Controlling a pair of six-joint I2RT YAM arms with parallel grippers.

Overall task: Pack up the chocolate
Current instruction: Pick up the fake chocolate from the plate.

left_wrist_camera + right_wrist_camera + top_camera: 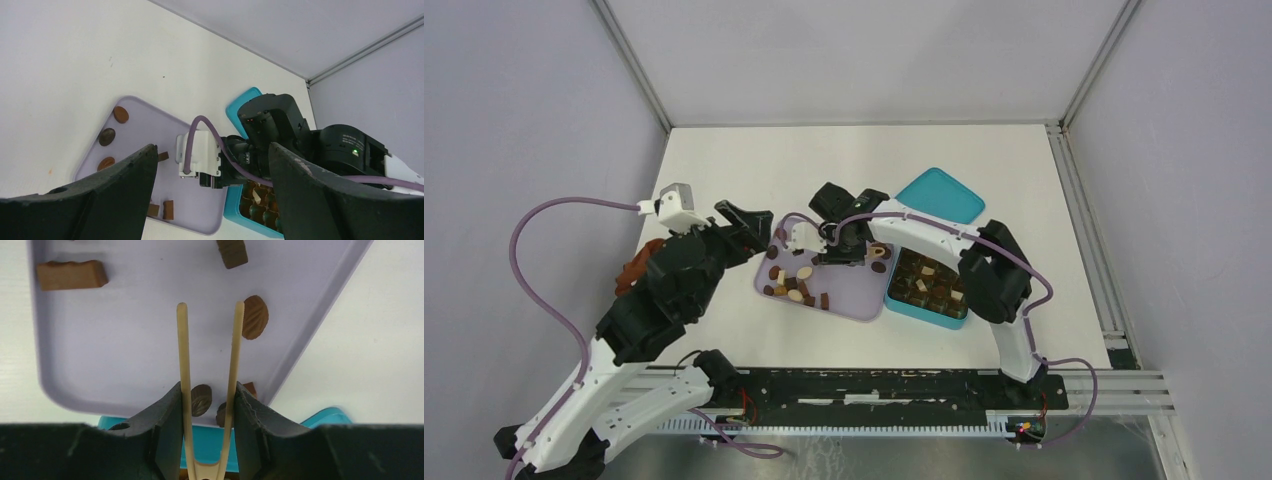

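Brown and cream chocolate (255,317), small, scattered pieces

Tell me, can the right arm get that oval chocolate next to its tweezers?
Probably yes: the tweezers hang open right beside the chocolate on the tray, with nothing between them.

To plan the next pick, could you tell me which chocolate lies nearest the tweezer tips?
The ribbed oval brown piece just beside one tip of the tweezers; the rectangular pieces lie farther off.
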